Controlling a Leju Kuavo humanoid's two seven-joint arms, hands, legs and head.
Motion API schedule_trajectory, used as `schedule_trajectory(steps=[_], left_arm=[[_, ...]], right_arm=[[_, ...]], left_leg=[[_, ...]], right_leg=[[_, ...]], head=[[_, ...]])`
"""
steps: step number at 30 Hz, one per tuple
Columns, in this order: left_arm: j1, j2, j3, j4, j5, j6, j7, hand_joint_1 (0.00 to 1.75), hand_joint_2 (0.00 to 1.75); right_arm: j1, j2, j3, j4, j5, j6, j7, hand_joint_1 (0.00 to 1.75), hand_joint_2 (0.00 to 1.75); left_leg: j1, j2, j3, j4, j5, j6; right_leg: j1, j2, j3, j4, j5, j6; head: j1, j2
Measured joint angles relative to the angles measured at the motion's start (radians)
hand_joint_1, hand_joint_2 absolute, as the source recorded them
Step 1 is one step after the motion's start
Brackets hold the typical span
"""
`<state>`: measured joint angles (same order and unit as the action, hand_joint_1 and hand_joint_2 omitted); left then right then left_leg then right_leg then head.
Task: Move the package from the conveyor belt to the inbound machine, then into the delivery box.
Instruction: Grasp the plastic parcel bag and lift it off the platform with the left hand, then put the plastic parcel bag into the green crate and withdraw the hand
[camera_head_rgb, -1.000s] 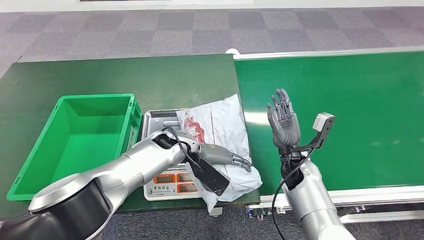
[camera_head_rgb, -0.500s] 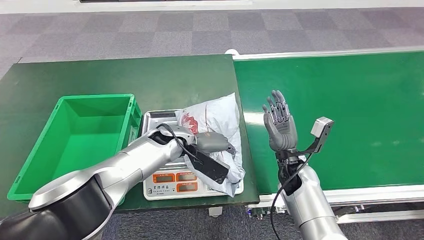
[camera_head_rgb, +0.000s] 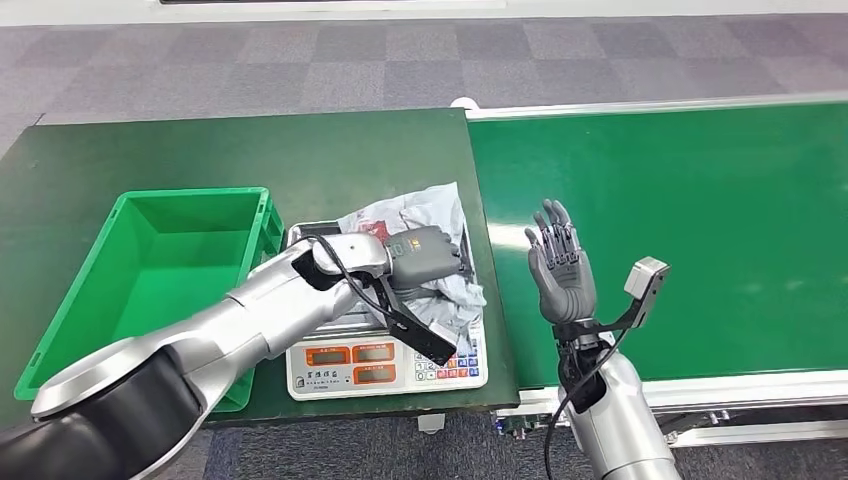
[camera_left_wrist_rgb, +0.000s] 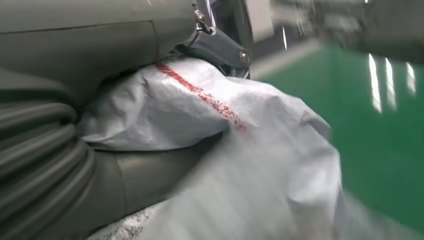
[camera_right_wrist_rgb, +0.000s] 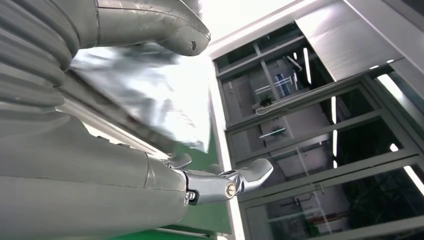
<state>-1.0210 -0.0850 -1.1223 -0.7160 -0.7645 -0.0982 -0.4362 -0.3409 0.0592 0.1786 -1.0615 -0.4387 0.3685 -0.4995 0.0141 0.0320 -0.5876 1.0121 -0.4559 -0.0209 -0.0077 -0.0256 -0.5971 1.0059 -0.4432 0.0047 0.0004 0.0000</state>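
Because the crumpled white plastic mailer bag with red print (camera_head_rgb: 432, 262) bunches and folds under the silver left hand (camera_head_rgb: 428, 258), which grips it from above over the steel-topped weighing scale (camera_head_rgb: 385, 365), it looks light, soft and slippery, with no stiff edge to trust. A gathered fistful near the middle of the bag seems safer than a corner, since loose film could slide out on the way to the open green plastic crate (camera_head_rgb: 150, 270) beyond the scale, on the wrist side of that hand. Well apart over the green conveyor belt (camera_head_rgb: 700, 220), the right hand (camera_head_rgb: 562, 270) stands upright with fingers spread, holding nothing.
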Motion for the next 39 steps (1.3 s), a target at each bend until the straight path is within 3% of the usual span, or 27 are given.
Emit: schedule_trajectory(steps=[5,15,22,29,39], left_arm=[[0.045,0.118,0.058,-0.235,-0.189,0.054,0.061,1.75,1.75],[0.235,0.334,0.295,-0.536,-0.123,0.112,0.027,1.75,1.75],[0.304,0.472,0.445,-0.573,-0.267,0.197,0.076,1.75,1.75],[0.348,0.576,0.594,-0.573,-0.294,0.274,0.089,1.75,1.75],[0.432,0.652,0.903,-0.606,-0.189,0.352,0.068,1.75,1.75]], right_arm=[[0.071,-0.008,-0.022,-0.051,0.009,0.011,0.003,0.00,1.75],[0.198,-0.029,-0.096,-0.139,0.003,0.015,0.012,0.00,1.75],[0.230,-0.030,-0.135,-0.181,0.008,0.014,0.031,0.00,1.75],[0.259,-0.029,-0.158,-0.206,0.018,0.012,0.037,0.00,1.75],[0.273,-0.021,-0.163,-0.225,0.026,0.004,0.045,0.00,1.75]], left_leg=[[0.000,0.001,0.000,-0.001,0.000,0.000],[0.000,0.001,-0.003,-0.002,0.000,0.000],[0.001,0.001,-0.003,-0.002,0.001,-0.001],[0.001,0.002,-0.003,-0.002,0.001,-0.002],[0.001,0.004,-0.004,-0.002,0.000,-0.002]], right_leg=[[0.000,0.001,-0.001,0.000,0.000,0.000],[0.000,0.001,-0.004,0.000,-0.001,0.000],[0.001,0.002,-0.005,0.000,-0.001,-0.001],[0.001,0.003,-0.005,0.001,-0.001,-0.001],[0.002,0.005,-0.007,0.001,-0.001,-0.002]], head=[[0.000,0.000],[0.000,0.000],[0.000,0.000],[0.000,0.000],[0.000,0.000]])
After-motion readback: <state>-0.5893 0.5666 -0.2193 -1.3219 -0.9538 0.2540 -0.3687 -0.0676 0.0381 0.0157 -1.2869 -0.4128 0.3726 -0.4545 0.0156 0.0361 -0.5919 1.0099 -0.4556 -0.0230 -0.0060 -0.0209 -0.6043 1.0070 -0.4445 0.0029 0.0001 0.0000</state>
